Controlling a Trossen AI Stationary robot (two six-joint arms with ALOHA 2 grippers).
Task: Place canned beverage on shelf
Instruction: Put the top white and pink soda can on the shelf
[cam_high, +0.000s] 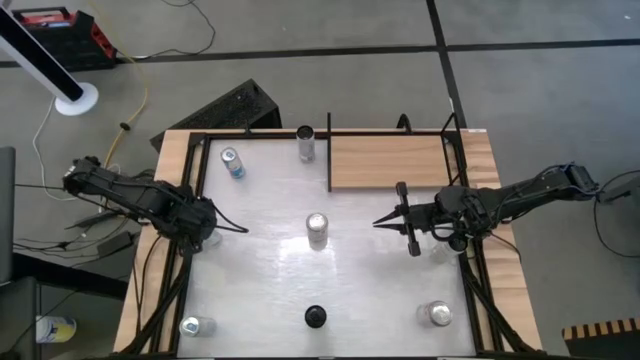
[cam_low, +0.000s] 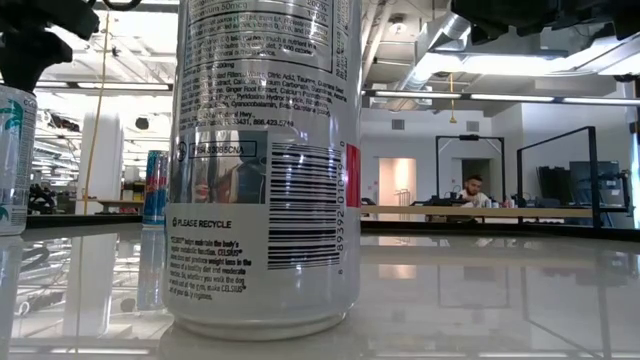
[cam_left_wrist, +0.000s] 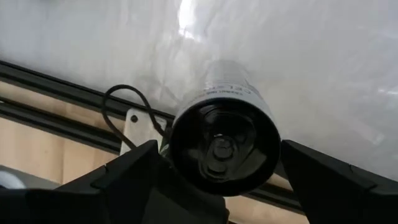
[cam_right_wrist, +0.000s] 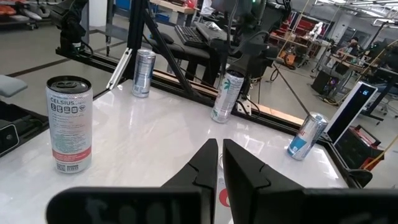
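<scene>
A white-and-teal can (cam_left_wrist: 224, 93) stands upright on the white tabletop near its left edge; it also shows in the right wrist view (cam_right_wrist: 225, 96) and the low view (cam_low: 15, 150). My left gripper (cam_high: 205, 228) points straight down over it, open, one finger on each side of the can's dark top (cam_left_wrist: 219, 146). The shelf (cam_high: 390, 162), a light-wood panel edged by black rods, lies at the far right. My right gripper (cam_high: 385, 222) hangs level over the table's right half, shut and holding nothing, pointing toward the left edge (cam_right_wrist: 219, 149).
Several other cans stand on the tabletop (cam_high: 270, 280): a blue one (cam_high: 232, 162) far left, one at the far edge (cam_high: 306, 143), one in the centre (cam_high: 317, 230), a Celsius can (cam_high: 315, 317) at the near edge, and one in each near corner (cam_high: 437, 314).
</scene>
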